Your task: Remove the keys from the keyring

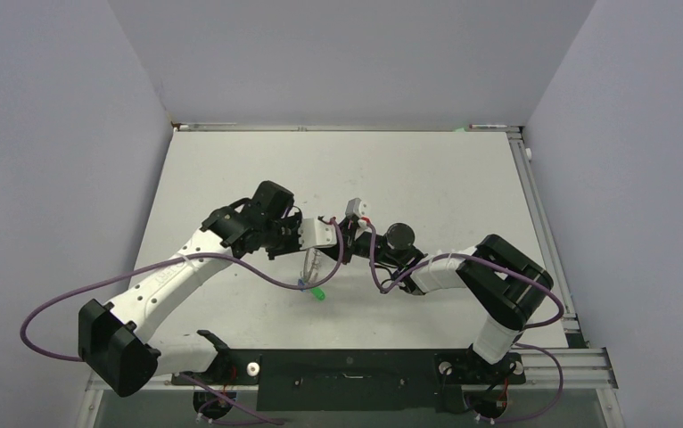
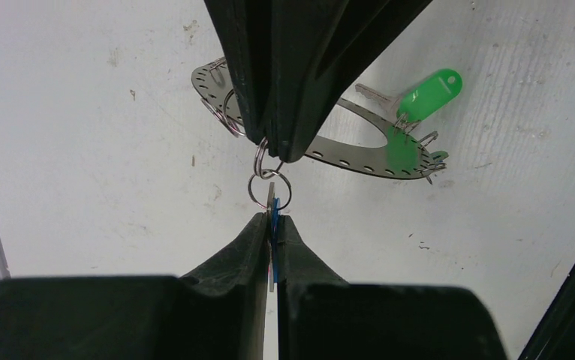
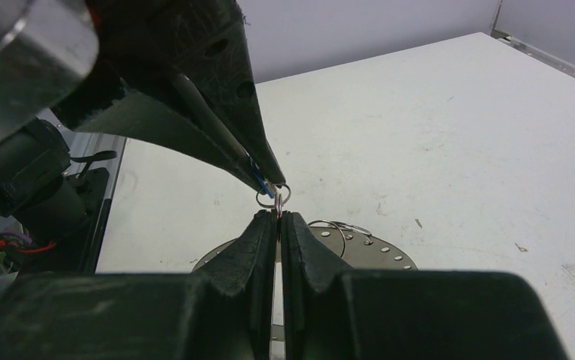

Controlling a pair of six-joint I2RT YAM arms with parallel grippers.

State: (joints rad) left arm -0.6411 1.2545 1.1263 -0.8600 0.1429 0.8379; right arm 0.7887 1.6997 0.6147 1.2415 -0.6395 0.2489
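Observation:
My left gripper (image 2: pixel 272 219) is shut on a blue key (image 2: pixel 275 229) with a metal blade. A small wire loop (image 2: pixel 269 187) links that key to the keyring (image 2: pixel 359 156), a flat silver disc with holes round its rim. My right gripper (image 3: pixel 278 216) is shut on a wire loop at the disc's rim, and its fingers (image 2: pixel 299 67) hide the middle of the disc. A green key (image 2: pixel 431 94) hangs from the far side of the disc. In the top view both grippers meet tip to tip above mid-table, left (image 1: pixel 325 237) and right (image 1: pixel 345 230), with the keyring (image 1: pixel 310 266) and green key (image 1: pixel 318 292) below them.
The white table (image 1: pixel 427 178) has grey walls on three sides and a metal rail (image 1: pixel 547 241) along its right edge. Purple cables loop from both arms. The arm bases sit on a black mount (image 1: pixel 347 366) at the near edge.

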